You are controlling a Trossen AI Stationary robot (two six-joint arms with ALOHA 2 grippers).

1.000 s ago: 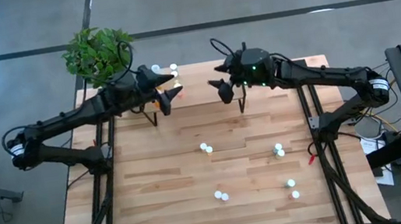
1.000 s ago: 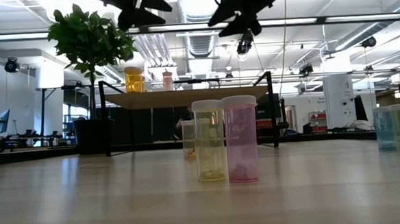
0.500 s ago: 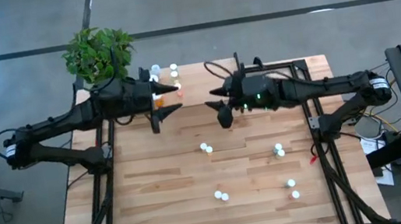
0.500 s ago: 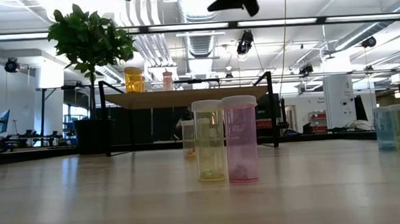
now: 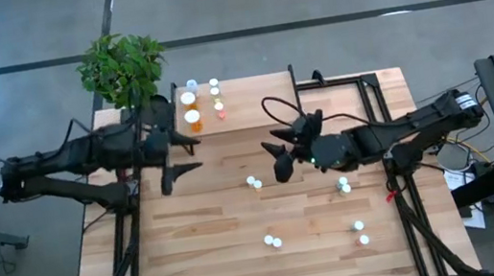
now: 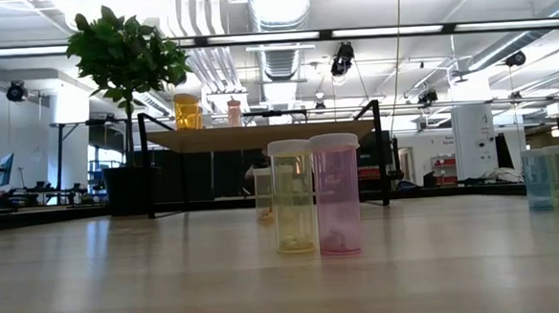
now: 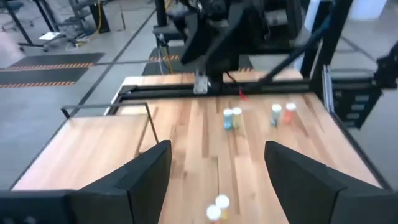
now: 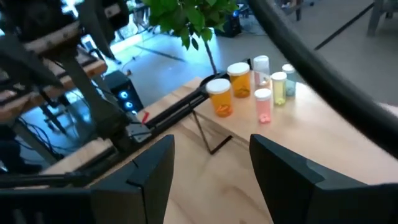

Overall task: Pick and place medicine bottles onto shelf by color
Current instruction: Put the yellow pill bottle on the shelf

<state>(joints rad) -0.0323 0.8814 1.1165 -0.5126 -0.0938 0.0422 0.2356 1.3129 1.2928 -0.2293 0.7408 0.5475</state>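
- Left gripper (image 5: 182, 155): jaws spread with nothing between them, near the shelf (image 5: 257, 103) edge
- Right gripper (image 5: 281, 155): jaws spread and empty; a pair of white-capped bottles (image 5: 254, 182) stands on the table well below its fingertips
- Shelf corner, seen ahead of the right jaws: two orange bottles (image 8: 231, 89), a pink bottle (image 8: 263, 104), a yellow-green bottle (image 8: 278, 86) and others
- Low view: a yellow-green bottle (image 6: 292, 196) touching a pink bottle (image 6: 336, 194) on the table
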